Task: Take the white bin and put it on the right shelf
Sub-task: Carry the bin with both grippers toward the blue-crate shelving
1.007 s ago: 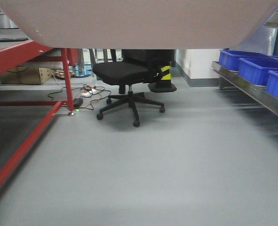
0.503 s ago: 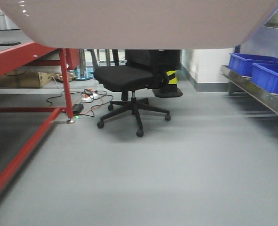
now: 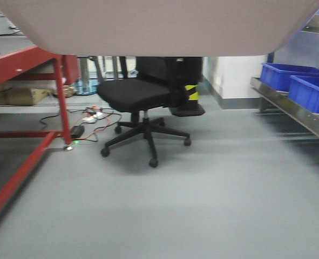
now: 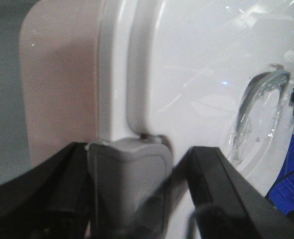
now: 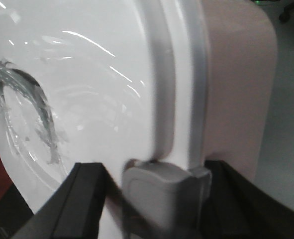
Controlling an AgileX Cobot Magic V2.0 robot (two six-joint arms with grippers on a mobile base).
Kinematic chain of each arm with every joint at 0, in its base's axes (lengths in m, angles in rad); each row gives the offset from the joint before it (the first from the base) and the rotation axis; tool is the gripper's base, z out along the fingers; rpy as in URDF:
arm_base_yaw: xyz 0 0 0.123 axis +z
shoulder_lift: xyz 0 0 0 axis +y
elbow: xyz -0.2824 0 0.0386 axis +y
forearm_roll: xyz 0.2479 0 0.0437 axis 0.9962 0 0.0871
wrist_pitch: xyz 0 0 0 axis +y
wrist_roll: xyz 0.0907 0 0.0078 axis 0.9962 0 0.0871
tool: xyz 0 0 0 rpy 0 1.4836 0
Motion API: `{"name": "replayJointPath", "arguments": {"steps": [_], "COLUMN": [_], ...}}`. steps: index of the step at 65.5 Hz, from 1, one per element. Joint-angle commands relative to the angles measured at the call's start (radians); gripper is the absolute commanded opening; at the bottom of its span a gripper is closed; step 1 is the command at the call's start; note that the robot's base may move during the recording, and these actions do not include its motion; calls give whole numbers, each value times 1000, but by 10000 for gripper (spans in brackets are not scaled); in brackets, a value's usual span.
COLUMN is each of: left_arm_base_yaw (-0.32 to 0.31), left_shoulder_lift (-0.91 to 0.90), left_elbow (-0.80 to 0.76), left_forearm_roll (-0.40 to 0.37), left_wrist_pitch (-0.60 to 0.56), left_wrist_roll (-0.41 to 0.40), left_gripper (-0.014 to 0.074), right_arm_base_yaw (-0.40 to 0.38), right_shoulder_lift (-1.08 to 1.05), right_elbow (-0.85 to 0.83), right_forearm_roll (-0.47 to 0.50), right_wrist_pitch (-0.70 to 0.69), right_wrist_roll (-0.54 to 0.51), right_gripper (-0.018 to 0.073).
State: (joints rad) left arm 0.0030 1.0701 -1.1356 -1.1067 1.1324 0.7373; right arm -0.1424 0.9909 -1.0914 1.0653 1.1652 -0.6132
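Note:
The white bin [image 3: 159,27] is held up off the floor, and its pinkish underside fills the top of the front view. In the left wrist view its glossy lid [image 4: 201,74] and pinkish side wall show. My left gripper [image 4: 137,172] is shut on the bin's grey side latch [image 4: 129,174]. In the right wrist view my right gripper [image 5: 161,191] is shut on the grey latch [image 5: 161,189] at the bin's other side [image 5: 87,74]. The right shelf [image 3: 289,107] runs along the right edge with its steel rail.
Blue bins [image 3: 286,75] sit on the right shelf. A black office chair [image 3: 140,97] stands ahead in the middle. A red-framed table [image 3: 19,62] is at the left, with cables and a power strip [image 3: 89,116] on the floor by its leg. Grey floor lies in front.
The view has moved forward: the chair looks larger and nearer, and the red table and chair slid left in the last half second. The bin stays held at the top.

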Motion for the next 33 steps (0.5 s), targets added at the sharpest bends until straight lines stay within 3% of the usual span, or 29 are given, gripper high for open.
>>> {"name": "replayJointPath", "arguments": {"steps": [1, 33], "left_arm_base_yaw": [-27, -27], "left_shoulder_lift": [-20, -20], "left_elbow": [-37, -37], "left_forearm_roll": [-221, -221], "left_wrist_pitch": [170, 170], "left_wrist_roll": [4, 4], "left_gripper": [260, 260], "right_arm_base_yaw": [17, 17], "right_shoulder_lift": [-17, -17], "right_elbow": [-39, -39], "right_forearm_roll": [237, 237], "right_wrist_pitch": [102, 102], "right_wrist_roll": [-8, -8], "right_gripper": [412, 412]}}
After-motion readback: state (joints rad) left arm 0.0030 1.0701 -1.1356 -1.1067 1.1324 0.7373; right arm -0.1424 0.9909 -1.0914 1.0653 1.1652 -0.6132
